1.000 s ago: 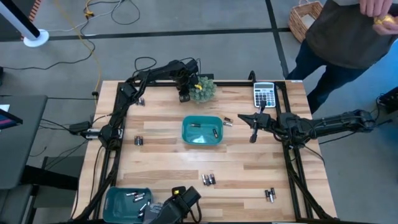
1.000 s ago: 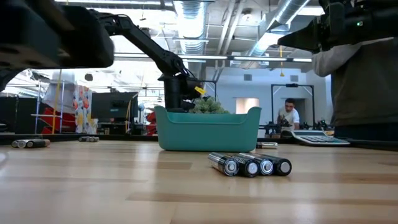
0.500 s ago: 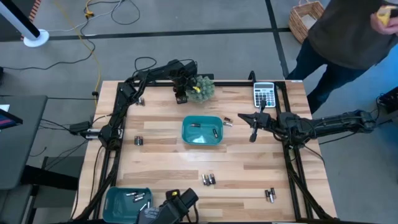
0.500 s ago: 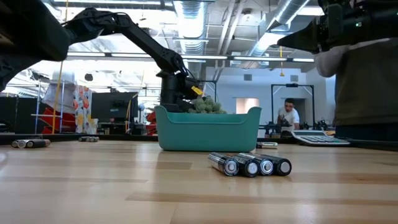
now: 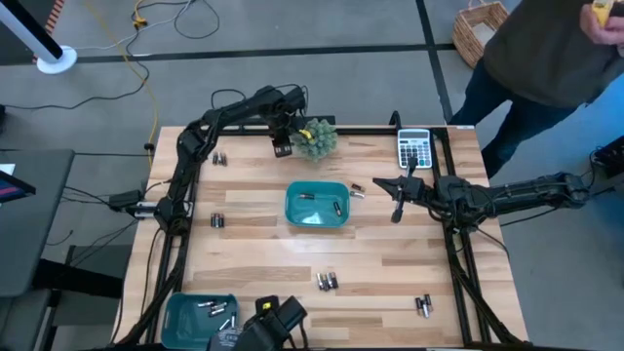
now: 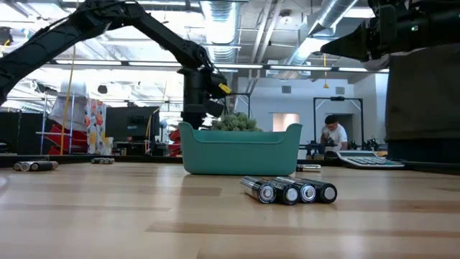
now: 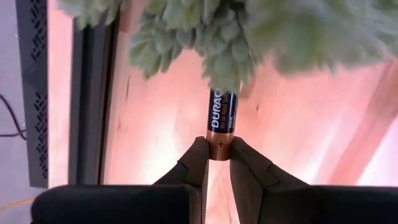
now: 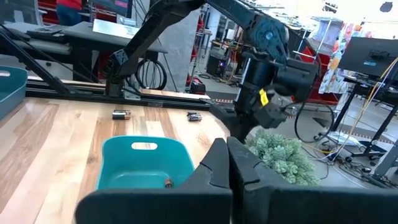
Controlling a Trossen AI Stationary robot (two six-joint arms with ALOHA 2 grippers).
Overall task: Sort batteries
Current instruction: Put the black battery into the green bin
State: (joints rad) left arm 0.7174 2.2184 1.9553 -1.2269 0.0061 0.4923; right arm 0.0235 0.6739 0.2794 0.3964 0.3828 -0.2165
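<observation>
So the left gripper (image 5: pixel 283 146) sits at the top of the high view, right beside the plant (image 5: pixel 317 139), pinching a battery (image 7: pixel 222 117) by its copper end. The other end is buried in leaves, so it can't be seen. The right gripper (image 5: pixel 397 212) hangs at centre right near the calculator (image 5: pixel 414 147), fingers pressed together. More batteries are scattered around: two in the middle tray (image 5: pixel 317 206), a cluster (image 5: pixel 327 281) below it, a pair (image 5: pixel 423 305) lower right, some in the corner tray (image 5: pixel 199 313), which a dark block partly covers. A person (image 5: pixel 546 44) at upper right is cut off by the frame.
</observation>
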